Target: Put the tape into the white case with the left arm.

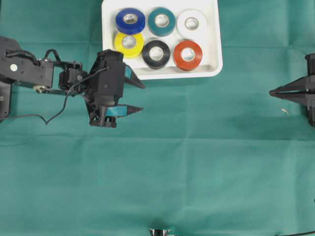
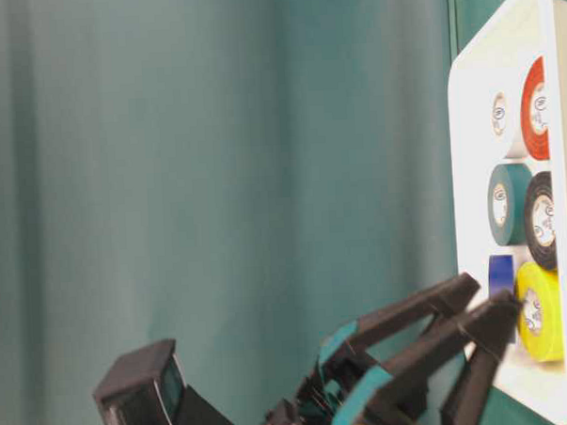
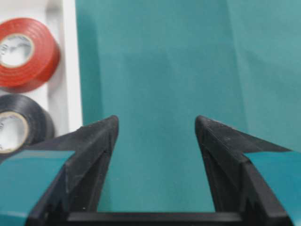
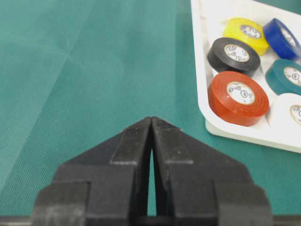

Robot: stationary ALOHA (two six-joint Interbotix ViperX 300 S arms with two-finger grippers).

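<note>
White plastic rectangular case (image 1: 213,49) overhead holds six tape rolls: blue (image 1: 130,19), teal (image 1: 161,20), white (image 1: 192,22), yellow (image 1: 129,43), black (image 1: 156,53), red (image 1: 187,54). Left gripper (image 1: 142,97) just beside its near-left corner, fingers apart, empty. Left wrist view: only green cloth (image 3: 155,70) between fingers. Right wrist view: right gripper (image 4: 151,123) closed.

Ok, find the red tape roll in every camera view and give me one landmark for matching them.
Overhead: the red tape roll sits in the lower right of the white case, at top centre.
Table-level: far right edge, upper part of the case, above the black roll.
Left wrist: upper left corner, above the black roll.
Right wrist: right of centre, nearest the case's corner.
Shared landmark: the black roll beside it.
</note>
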